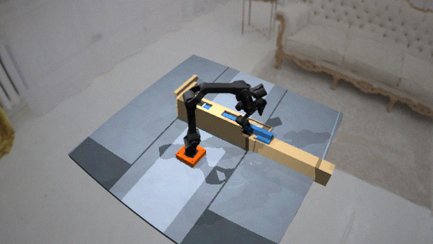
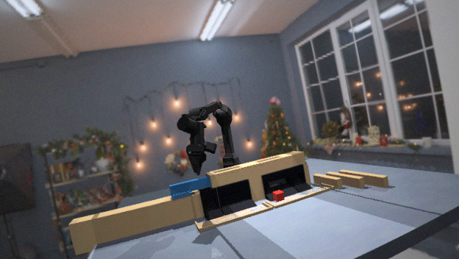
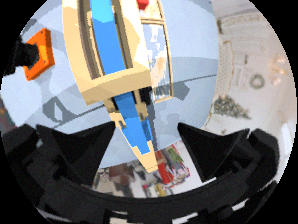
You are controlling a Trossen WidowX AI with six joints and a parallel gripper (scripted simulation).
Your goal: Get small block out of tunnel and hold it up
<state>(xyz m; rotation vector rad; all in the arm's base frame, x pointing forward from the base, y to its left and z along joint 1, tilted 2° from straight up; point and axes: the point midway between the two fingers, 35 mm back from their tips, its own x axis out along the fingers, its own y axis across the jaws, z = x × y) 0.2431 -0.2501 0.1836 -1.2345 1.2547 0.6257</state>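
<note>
A matte black end effector (image 1: 253, 119) (image 2: 197, 173) (image 3: 147, 125) points downward with its fingers spread wide and nothing between them, above the blue rectangular bar (image 1: 260, 133) (image 2: 189, 187) (image 3: 132, 120) sticking out of one end of the long tan tunnel housing (image 1: 215, 121) (image 2: 257, 180) (image 3: 75, 30). The small red cube (image 2: 278, 195) (image 3: 143, 4) is out of the covered tunnel, resting on the low tan ledge (image 2: 301, 198) (image 3: 169, 60) before the housing's side opening farther from the bar.

In the top view, a long tan beam (image 1: 291, 152) (image 2: 136, 213) (image 3: 150, 162) reaches past the right-hand edge of the table (image 1: 156, 194) (image 2: 312, 228) (image 3: 200, 50). Three short tan square rods (image 2: 327, 180) lie beyond the housing's other end, toward the table's upper corner in that view. The square orange base plate (image 1: 181, 157) (image 3: 47, 40) sits inward from the left corner.
</note>
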